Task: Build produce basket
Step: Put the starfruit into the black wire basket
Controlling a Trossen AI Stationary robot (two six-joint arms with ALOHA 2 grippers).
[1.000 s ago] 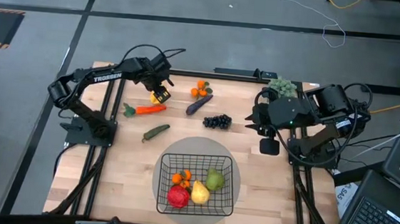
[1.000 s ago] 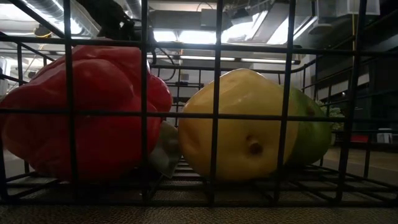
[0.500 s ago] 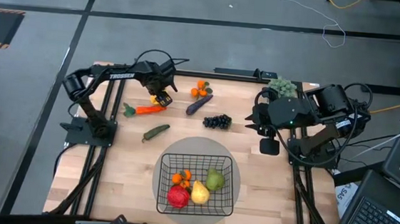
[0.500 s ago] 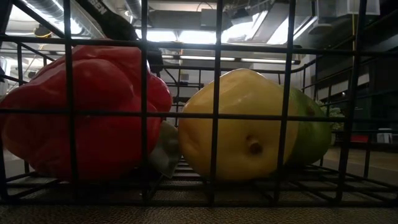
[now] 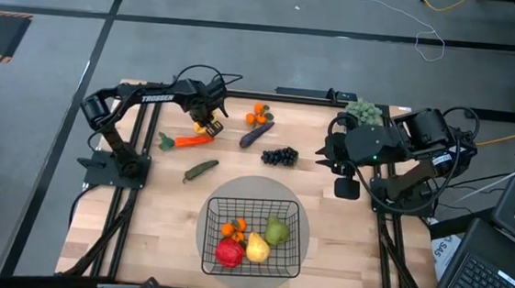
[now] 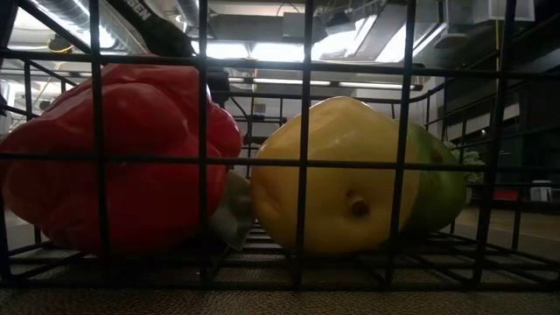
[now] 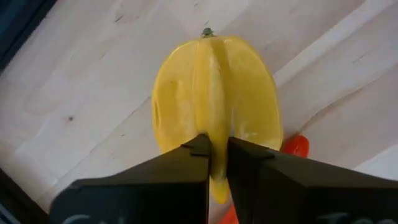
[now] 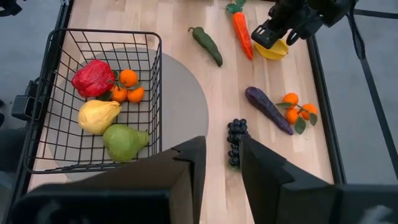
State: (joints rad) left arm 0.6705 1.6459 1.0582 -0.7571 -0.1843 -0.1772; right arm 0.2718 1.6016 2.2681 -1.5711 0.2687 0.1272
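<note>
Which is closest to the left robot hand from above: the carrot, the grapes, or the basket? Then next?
From the left gripper, high view:
1. Carrot, just beside it toward the table's near side.
2. Grapes, mid-table, toward the right arm.
3. Basket, at the near edge.

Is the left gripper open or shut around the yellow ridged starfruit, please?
Shut: the left gripper pinches a ridge of the yellow ridged starfruit, both dark fingers pressed against it.

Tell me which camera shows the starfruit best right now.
Left wrist view: the starfruit fills it, pinched between the left gripper's fingers. The high and right wrist views show only a small yellow patch; the low view hides it.
</note>
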